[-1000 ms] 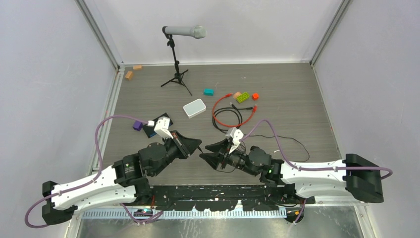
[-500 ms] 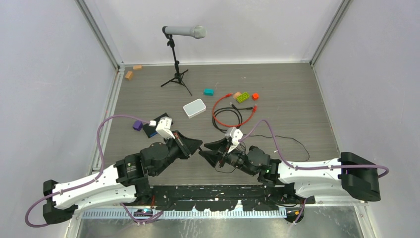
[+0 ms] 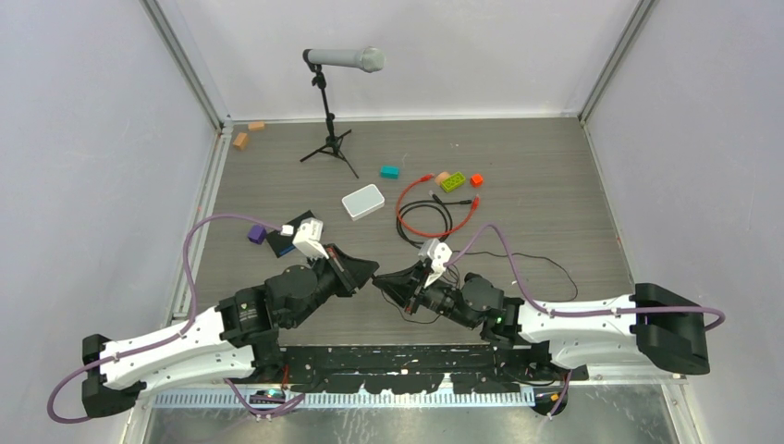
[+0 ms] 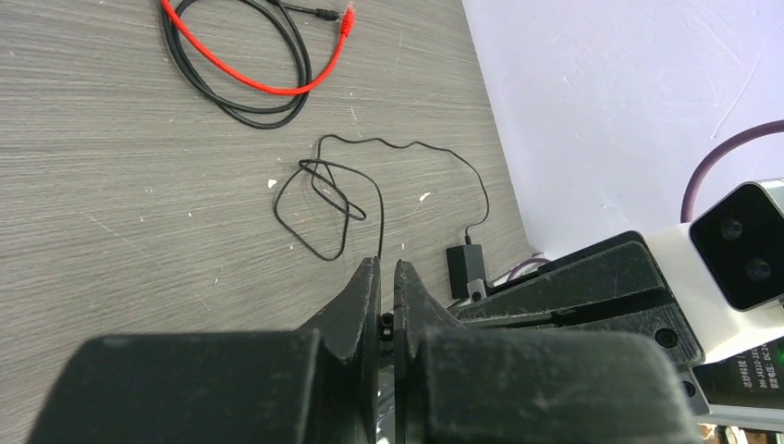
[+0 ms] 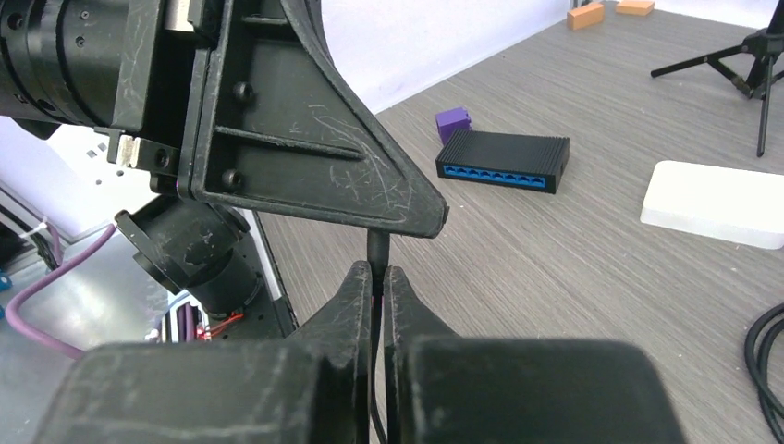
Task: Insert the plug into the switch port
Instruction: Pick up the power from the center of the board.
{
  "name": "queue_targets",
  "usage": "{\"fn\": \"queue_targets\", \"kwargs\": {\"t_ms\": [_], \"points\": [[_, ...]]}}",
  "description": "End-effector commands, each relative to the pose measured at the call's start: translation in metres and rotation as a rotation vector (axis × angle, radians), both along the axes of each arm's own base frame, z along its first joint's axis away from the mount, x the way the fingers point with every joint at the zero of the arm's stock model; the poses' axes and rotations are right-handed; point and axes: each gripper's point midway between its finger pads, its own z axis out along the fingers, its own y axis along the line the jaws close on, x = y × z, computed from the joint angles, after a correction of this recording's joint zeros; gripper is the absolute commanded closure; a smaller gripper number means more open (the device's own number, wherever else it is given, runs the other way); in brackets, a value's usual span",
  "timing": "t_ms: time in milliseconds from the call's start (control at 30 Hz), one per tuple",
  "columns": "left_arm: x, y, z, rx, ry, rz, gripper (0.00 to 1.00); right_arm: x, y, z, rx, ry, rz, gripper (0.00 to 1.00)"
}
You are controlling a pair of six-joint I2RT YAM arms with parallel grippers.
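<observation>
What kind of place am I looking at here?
Probably a robotics test cell: a left arm and a right arm bolted at the table edge, plain walls closing it in, and practice props lying about: toy blocks, a red cable, a black switch box.

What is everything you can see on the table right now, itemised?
microphone stand: one, grey and black, far centre
orange blocks: two, far left corner
teal block: one, mid-table
tan block, green block, red block: one each, clustered right of the teal one
purple block: one, beside the switch
white box: one, centre
switch: one, black with a blue port row, left
red cable: one, coiled, its plug lying loose
black cable: one, coiled with the red
thin black cable: one, near centre
left gripper: shut
right gripper: shut on the thin black cable
</observation>
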Motion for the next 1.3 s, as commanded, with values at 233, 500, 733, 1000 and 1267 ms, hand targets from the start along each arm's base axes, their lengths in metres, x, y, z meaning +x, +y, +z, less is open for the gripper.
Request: {"fn": "queue_targets", "kwargs": {"t_ms": [233, 500, 733, 1000, 1267], "points": [[0.001, 0.000, 0.004, -0.008, -0.006, 0.006, 0.59, 0.015, -0.007, 0.022, 0.041, 0.033, -0.092, 1.00], [0.000, -0.004, 0.003, 0.006, -0.003, -0.012, 0.61, 0.012, -0.013, 0.022, 0.027, 0.044, -0.092, 0.99], [0.001, -0.009, 0.002, 0.000, -0.002, -0.015, 0.80, 0.007, -0.006, 0.024, 0.017, 0.031, -0.049, 0.99], [0.001, -0.010, 0.002, 0.004, -0.003, -0.013, 1.00, 0.007, -0.004, 0.023, 0.005, 0.008, -0.041, 0.74], [0.001, -0.009, 0.005, -0.005, -0.006, -0.014, 1.00, 0.009, 0.005, 0.021, -0.003, -0.032, -0.034, 0.61]]}}
